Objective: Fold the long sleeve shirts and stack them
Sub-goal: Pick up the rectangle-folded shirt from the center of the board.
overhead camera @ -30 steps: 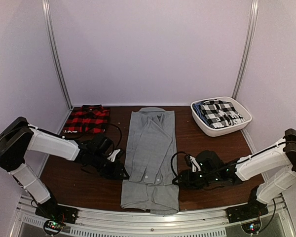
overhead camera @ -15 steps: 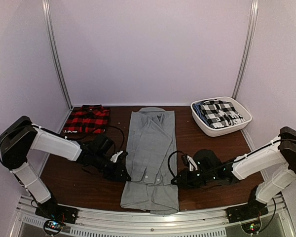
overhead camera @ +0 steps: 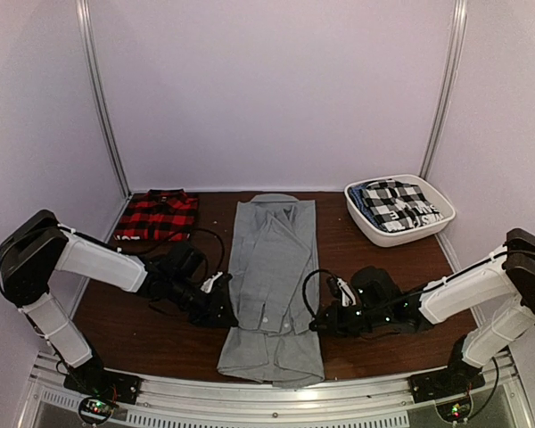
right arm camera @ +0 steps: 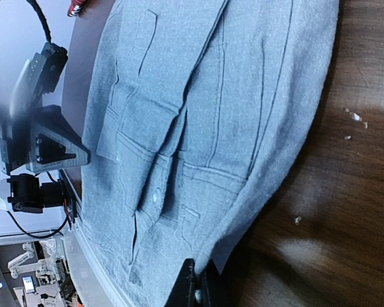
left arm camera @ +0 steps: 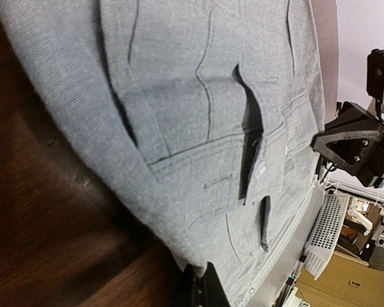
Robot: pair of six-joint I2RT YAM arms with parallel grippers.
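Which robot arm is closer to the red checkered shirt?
Left. The left end effector is on the red plaid shirt's side of the grey shirt; the right end effector is across it.

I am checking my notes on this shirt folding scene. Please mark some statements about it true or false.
1. The grey shirt lies spread in the middle of the table. True.
2. The red plaid shirt is stacked on the grey shirt. False: it lies apart, at the far left corner.
3. The white basket is empty. False: it holds black-and-white checked cloth.
4. The left gripper is at the grey shirt's left edge and the right gripper at its right edge. True.
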